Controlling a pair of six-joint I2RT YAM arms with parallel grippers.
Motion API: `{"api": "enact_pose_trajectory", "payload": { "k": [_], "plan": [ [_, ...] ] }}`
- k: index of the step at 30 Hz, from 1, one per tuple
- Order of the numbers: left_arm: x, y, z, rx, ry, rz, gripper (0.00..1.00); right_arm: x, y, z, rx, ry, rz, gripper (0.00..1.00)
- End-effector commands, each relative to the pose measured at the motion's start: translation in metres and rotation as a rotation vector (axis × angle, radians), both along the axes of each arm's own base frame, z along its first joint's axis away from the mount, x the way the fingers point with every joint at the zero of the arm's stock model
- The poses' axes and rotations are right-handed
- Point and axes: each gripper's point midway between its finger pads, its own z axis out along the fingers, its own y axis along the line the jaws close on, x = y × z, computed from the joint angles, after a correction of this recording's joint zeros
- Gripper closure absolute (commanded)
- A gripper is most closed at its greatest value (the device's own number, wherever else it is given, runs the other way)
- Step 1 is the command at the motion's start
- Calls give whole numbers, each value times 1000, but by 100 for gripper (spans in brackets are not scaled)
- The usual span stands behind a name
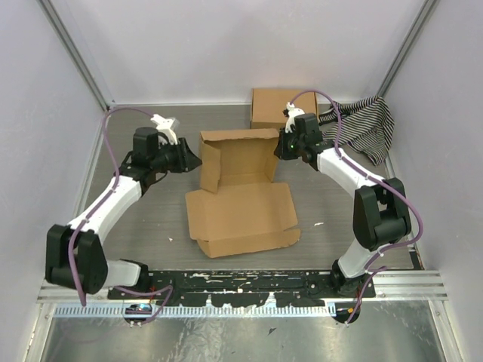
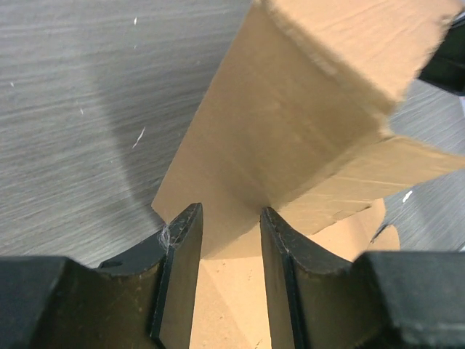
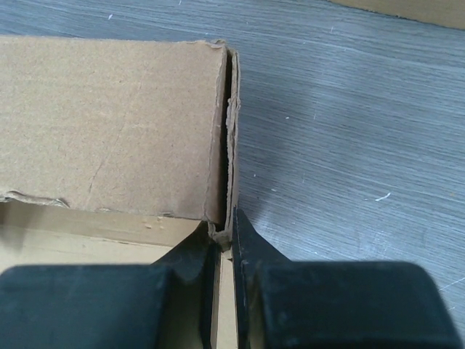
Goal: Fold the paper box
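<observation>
Right gripper (image 3: 226,234) pinches the doubled right side wall of the paper box (image 1: 241,215). Left gripper (image 2: 229,222) sits half spread just outside the left wall, not visibly clamping. Box lies mid-way across the desk (image 1: 151,219), lid panel flat nearest the bases, tray beyond it with walls raised. Step in hand, as I read it: locking the side walls. Next calls for tucking flaps inward, then swinging the lid over. Spare flat box (image 1: 270,105) and striped cloth (image 1: 370,124) lie farthest.

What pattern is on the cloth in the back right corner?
The cloth is black-and-white striped; it shows best in the top external view.
</observation>
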Motion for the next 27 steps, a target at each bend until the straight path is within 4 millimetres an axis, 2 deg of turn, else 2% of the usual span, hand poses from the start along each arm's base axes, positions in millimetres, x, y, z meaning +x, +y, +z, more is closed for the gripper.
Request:
{"api": "enact_pose_trajectory", "payload": {
  "k": [1, 10, 14, 18, 20, 24, 27],
  "plan": [
    [13, -4, 2, 21, -25, -10, 56, -4, 10, 34, 68, -62, 34, 96],
    [12, -8, 10, 63, -64, 2, 54, -10, 11, 30, 64, -48, 32, 95],
    [3, -17, 16, 61, -79, -20, 53, -11, 13, 30, 64, -42, 27, 95],
    [-6, -15, 9, 74, -71, -24, 53, -9, 13, 33, 66, -45, 22, 95],
    [-13, -12, 16, 73, -95, -20, 52, -9, 14, 34, 67, -43, 24, 95],
    [-19, -9, 13, 78, -102, -22, 51, -8, 16, 37, 77, -47, 30, 95],
    [-12, -5, 0, 112, -92, -3, 50, -9, 19, 42, 92, -52, 42, 95]
  ]
}}
